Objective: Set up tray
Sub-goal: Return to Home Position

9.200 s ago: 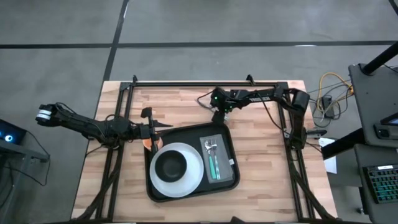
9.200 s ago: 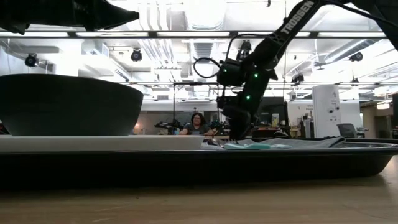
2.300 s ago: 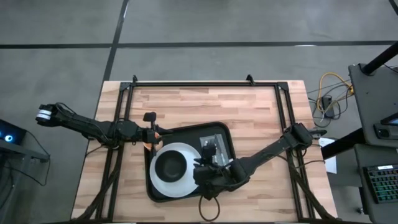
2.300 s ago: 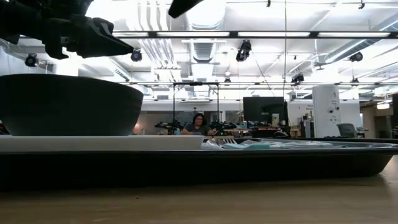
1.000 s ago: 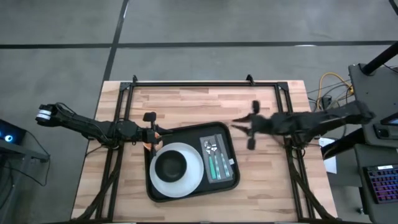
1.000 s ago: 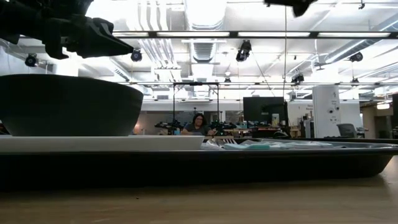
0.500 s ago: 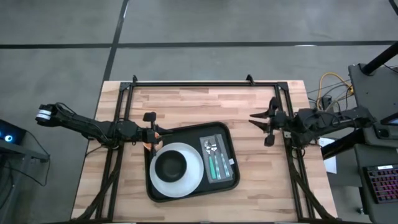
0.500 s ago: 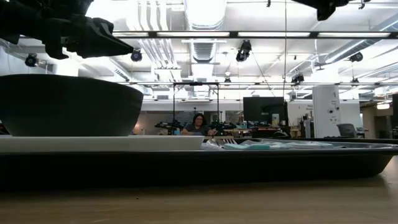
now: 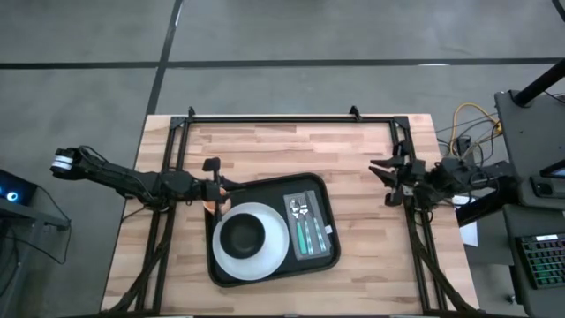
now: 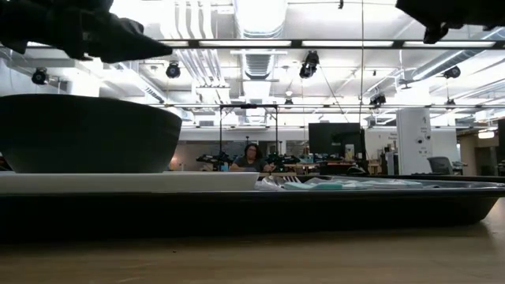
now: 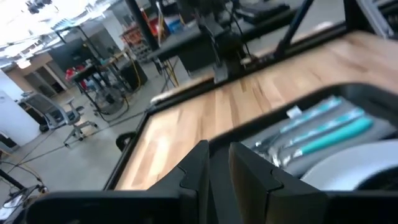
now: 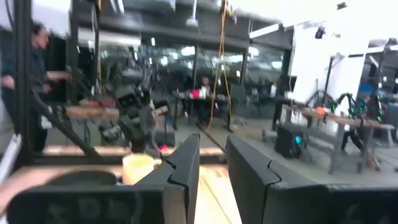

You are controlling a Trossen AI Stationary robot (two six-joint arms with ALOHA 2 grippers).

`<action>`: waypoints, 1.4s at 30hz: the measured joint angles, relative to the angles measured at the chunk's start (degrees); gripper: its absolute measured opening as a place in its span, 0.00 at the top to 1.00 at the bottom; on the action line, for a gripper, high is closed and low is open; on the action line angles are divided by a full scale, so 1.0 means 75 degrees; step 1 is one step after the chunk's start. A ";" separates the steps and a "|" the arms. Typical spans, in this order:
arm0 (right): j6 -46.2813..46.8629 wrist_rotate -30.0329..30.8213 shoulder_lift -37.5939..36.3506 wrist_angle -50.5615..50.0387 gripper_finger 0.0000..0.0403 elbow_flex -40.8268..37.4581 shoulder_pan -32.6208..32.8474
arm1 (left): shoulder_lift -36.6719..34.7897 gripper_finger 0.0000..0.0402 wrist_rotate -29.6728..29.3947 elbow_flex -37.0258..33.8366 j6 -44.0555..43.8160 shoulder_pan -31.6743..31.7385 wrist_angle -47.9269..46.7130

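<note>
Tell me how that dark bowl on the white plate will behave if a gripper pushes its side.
The bowl sits wide and low in the low view, so it would probably slide rather than tip. The white plate under it looks smooth, so it may skate easily. It looks rigid, likely keeping shape when pinched.

grey floor (image 9: 88, 35), wooden table (image 9: 265, 146), ceiling lights (image 10: 260, 12)
</note>
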 joint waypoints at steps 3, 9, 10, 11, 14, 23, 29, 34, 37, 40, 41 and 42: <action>-0.0285 -0.0504 -0.0587 0.0358 0.83 -0.0423 -0.0005 | -0.0084 0.89 0.0031 0.0000 -0.0084 0.0001 0.0239; -0.0519 -0.0772 -0.1549 0.0350 0.81 -0.0865 -0.0002 | -0.0820 0.89 0.1511 -0.0077 -0.0399 0.0444 0.0326; -0.0524 -0.0764 -0.1547 0.0363 0.81 -0.0873 -0.0002 | -0.1028 0.89 0.1940 -0.0135 -0.0453 0.0605 0.0342; -0.0547 -0.0768 -0.1543 0.0335 0.80 -0.0889 -0.0002 | -0.1261 0.89 0.2334 -0.0216 -0.0503 0.0774 0.0351; -0.0552 -0.0751 -0.1432 0.0375 0.79 -0.0916 0.0003 | -0.1920 0.89 0.2777 -0.0546 -0.0846 0.1284 0.0362; -0.0693 -0.0743 -0.1547 0.0385 0.80 -0.1110 0.0000 | -0.4374 0.89 0.3247 -0.1807 -0.1625 0.2154 0.0730; -0.0954 -0.0739 -0.1544 0.0362 0.82 -0.1440 -0.0003 | -0.5793 0.89 0.3480 -0.2346 -0.1776 0.2195 0.0483; -0.1355 -0.0720 -0.1543 0.0375 0.83 -0.1923 -0.0036 | -0.5679 0.89 0.3539 -0.2265 -0.1777 0.2206 0.0343; -0.1533 -0.0717 -0.1497 0.0142 0.82 -0.2021 -0.0056 | -0.5590 0.89 0.3540 -0.2304 -0.1782 0.2200 0.0322; -0.1665 -0.0710 -0.1483 0.0142 0.81 -0.2016 -0.0090 | -0.5581 0.89 0.3526 -0.2367 -0.1754 0.2200 0.0321; -0.1738 -0.0706 -0.1480 0.0078 0.81 -0.2016 -0.0087 | -0.5585 0.89 0.3531 -0.2366 -0.1689 0.2200 0.0256; -0.1840 -0.0717 -0.1479 -0.0036 0.81 -0.2016 -0.0087 | -0.5595 0.89 0.3528 -0.2362 -0.1643 0.2200 0.0042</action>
